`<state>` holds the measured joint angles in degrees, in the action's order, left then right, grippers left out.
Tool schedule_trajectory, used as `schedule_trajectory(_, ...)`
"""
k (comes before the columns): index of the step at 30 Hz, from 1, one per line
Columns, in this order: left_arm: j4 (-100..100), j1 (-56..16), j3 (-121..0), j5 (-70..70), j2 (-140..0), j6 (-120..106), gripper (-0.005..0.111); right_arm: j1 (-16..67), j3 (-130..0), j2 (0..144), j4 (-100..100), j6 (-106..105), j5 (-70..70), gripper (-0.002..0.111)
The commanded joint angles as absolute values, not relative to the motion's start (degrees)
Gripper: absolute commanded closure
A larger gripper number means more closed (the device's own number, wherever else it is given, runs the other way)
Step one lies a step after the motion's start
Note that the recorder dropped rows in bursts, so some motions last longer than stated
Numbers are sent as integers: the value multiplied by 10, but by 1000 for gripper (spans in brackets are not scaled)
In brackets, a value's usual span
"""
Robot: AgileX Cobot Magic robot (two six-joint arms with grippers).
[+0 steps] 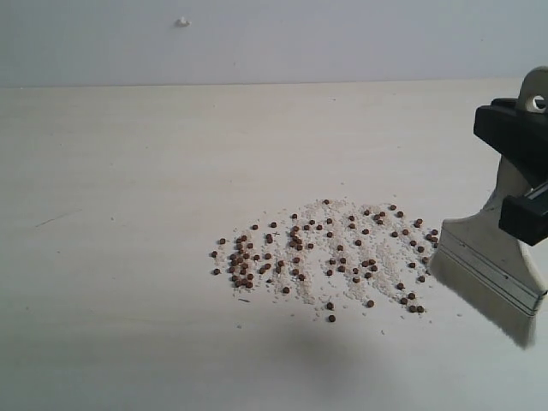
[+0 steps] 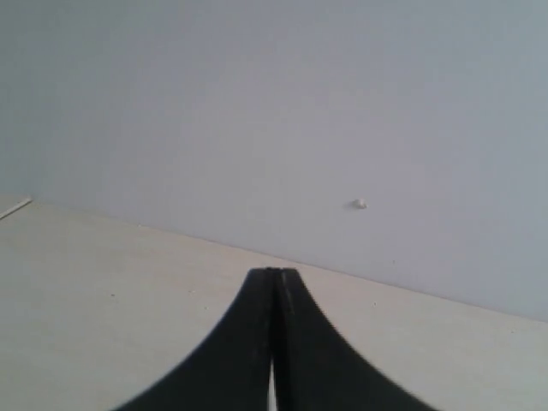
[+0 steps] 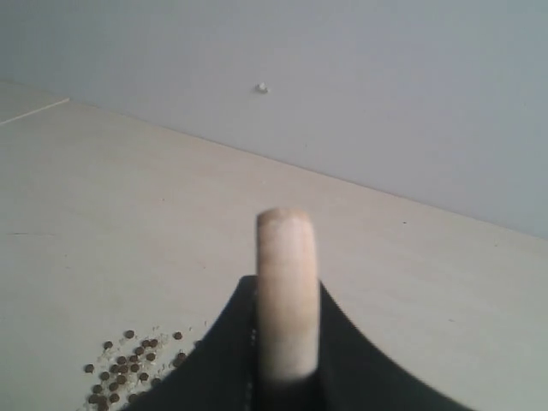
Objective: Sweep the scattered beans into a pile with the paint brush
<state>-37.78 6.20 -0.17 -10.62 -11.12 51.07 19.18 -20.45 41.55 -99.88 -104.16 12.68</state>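
My black left gripper [image 2: 274,287] is pressed together, empty. Tiny round reddish-brown beans [image 1: 325,257] lie scattered mid-table among white crumbs. Just right of them, my black right gripper [image 1: 519,171] pinches the wide, pale-handled, silver-ferruled paint brush [image 1: 479,244], bristles down.

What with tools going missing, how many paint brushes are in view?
1: the paint brush, in the right gripper, just right of the beans in the exterior view.

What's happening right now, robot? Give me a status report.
Left gripper shut, empty. Right gripper shut on paint brush, bristles at the spread's right edge. Beans scattered, not yet piled. Nothing in the way.
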Motion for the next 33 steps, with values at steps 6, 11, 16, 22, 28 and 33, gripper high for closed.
schedule_trajectory(6, -373, 63, 0, -92, -75, 512, 107, 190, -204, 412, -999, -1050, 143, 108)
schedule_trajectory(11, -373, 63, 0, -92, -75, 512, 107, 190, -204, 412, -999, -1048, 172, 108)
schedule_trajectory(16, -373, 63, 0, -92, -75, 511, 107, 190, -204, 412, -999, -1048, 172, 108)
schedule_trajectory(22, -373, 63, 0, -92, -75, 511, 107, 190, -204, 415, -999, -1033, 172, 108)
schedule_trajectory(28, -373, 63, 0, -92, -75, 511, 107, 190, -204, 416, -999, -1032, 161, 108)
schedule_trajectory(33, -373, 63, 0, -92, -75, 511, 107, 190, -216, 416, -999, -1019, 161, 108)
